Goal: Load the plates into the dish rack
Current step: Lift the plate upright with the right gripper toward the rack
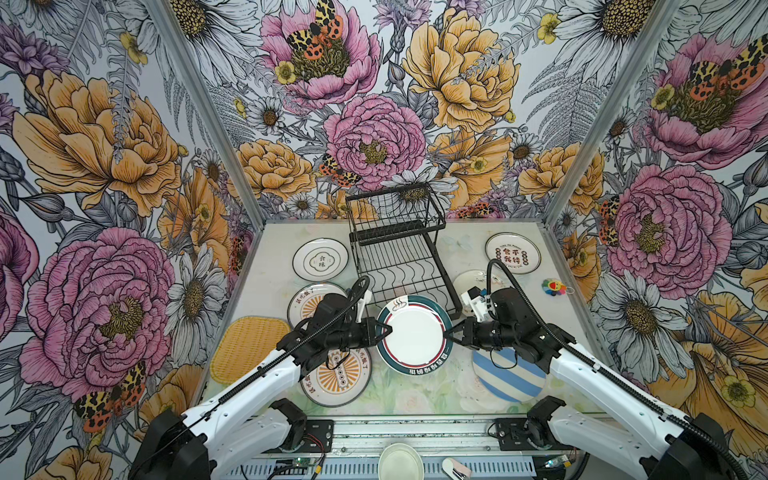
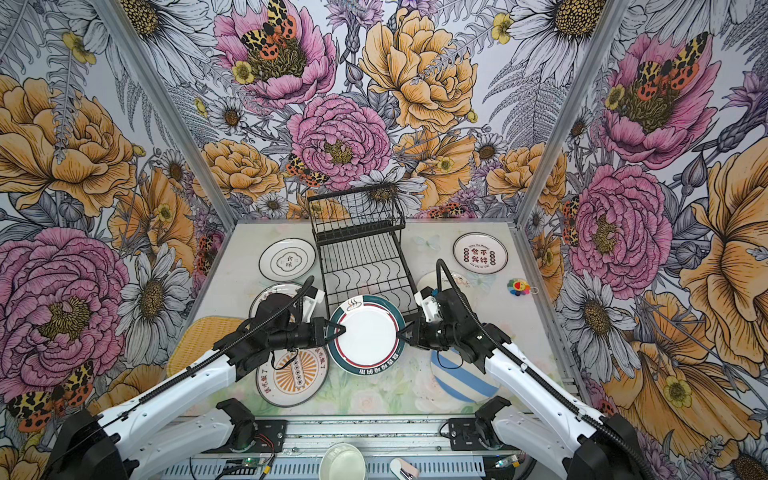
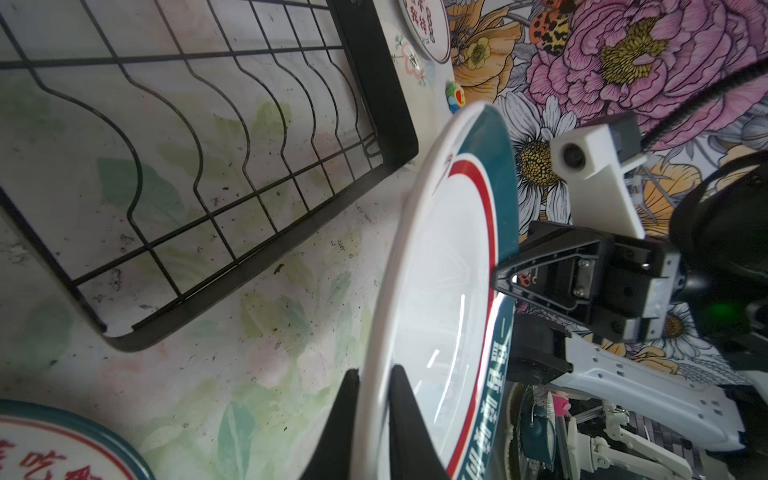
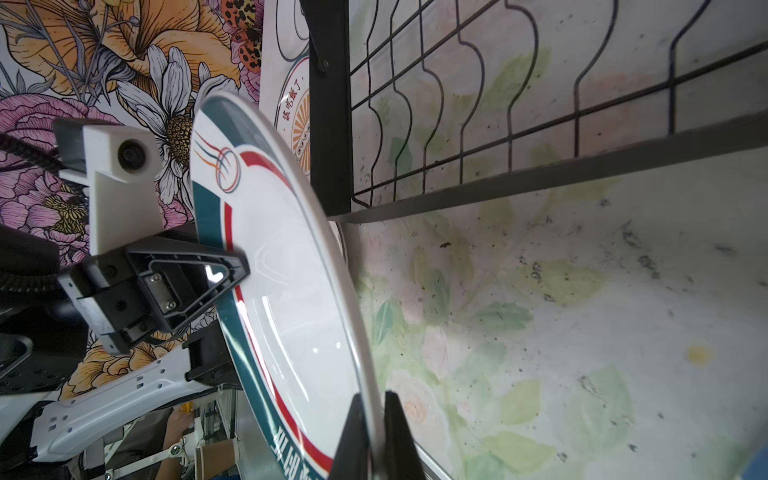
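Note:
A teal-rimmed plate (image 1: 413, 334) (image 2: 365, 334) hangs face up above the table, its far edge over the front of the black wire dish rack (image 1: 395, 235) (image 2: 359, 232). My left gripper (image 1: 388, 329) (image 3: 375, 372) is shut on its left rim (image 3: 440, 291). At the opposite rim (image 4: 282, 291), my right gripper (image 1: 448, 332) (image 4: 375, 397) is shut too. The rack holds nothing. Other plates lie flat on the table: a white one with characters (image 1: 320, 259), two orange-sunburst ones (image 1: 305, 301) (image 1: 340, 378), a blue-white striped one (image 1: 505, 378) and one with red characters (image 1: 512, 253).
A yellow woven tray (image 1: 247, 347) lies at the left, beside my left arm. Another pale plate (image 1: 471, 278) is half hidden behind my right wrist. A small colourful toy (image 1: 553, 286) sits at the right. A pale bowl (image 1: 400, 461) stands on the front rail.

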Tool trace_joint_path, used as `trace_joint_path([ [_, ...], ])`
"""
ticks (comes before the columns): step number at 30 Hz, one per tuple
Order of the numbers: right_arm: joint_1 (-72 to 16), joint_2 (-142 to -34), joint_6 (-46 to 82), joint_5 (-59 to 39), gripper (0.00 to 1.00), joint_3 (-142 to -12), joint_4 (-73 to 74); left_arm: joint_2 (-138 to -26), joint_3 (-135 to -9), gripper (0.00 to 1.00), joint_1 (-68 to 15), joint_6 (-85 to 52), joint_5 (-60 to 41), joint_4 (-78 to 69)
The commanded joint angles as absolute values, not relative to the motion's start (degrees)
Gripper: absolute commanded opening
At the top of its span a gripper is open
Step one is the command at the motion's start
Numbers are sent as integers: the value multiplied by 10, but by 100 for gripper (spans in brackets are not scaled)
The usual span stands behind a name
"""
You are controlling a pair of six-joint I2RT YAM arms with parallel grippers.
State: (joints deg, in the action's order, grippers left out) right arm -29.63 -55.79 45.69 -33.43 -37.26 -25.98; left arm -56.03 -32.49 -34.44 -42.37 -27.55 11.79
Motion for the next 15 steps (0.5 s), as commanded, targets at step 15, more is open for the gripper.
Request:
trace_joint_path([
  [15,-281,-622,407,-512,32,-497,-160,-618,-338,0,-309,-473,-437,-98],
])
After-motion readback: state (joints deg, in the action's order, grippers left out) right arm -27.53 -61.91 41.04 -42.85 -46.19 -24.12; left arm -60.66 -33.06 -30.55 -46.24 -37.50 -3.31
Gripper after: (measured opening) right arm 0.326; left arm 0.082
